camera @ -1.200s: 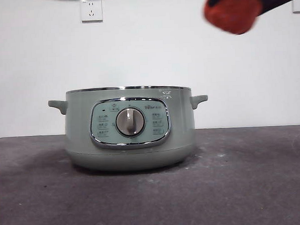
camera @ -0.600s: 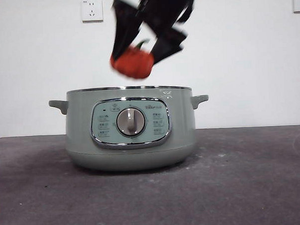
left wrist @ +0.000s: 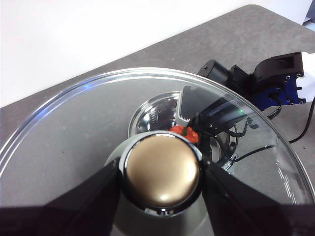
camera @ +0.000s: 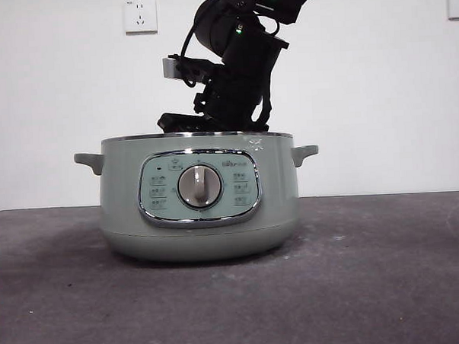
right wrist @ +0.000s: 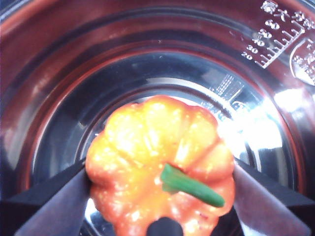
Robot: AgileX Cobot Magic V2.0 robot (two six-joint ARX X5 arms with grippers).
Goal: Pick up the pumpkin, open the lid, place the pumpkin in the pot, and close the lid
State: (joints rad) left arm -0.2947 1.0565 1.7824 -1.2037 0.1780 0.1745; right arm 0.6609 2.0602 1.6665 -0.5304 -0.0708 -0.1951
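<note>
In the front view the pumpkin is hidden: the right gripper (camera: 212, 121) has its lower end behind the rim of the pot (camera: 198, 196), so its jaws and whatever they hold cannot be seen from there. The lid is out of that picture too, as is the left arm. The printing on the pot's front panel (camera: 199, 187) is too small to read.

One pot stands on the dark grey table (camera: 386, 279), its single round dial (camera: 199, 185) facing near, one small side handle at the left (camera: 87, 161) and one at the right (camera: 304, 153). Two wall sockets show on the white wall, one at far left (camera: 139, 14) and one cut off by the right edge (camera: 457, 2).

The left gripper (left wrist: 161, 172) is clamped on the knob (left wrist: 161, 169) of the one lid (left wrist: 74, 132), holding it in the air above the pot; through the glass the pot's shiny bowl, a sliver of orange and the right arm (left wrist: 275, 78) show below.

The right gripper (right wrist: 161, 189) grips the one pumpkin (right wrist: 157, 162), a jaw pressed to each side, green stem (right wrist: 191, 186) on top, inside the pot's steel bowl (right wrist: 59, 98). Whether the pumpkin touches the bottom cannot be told
</note>
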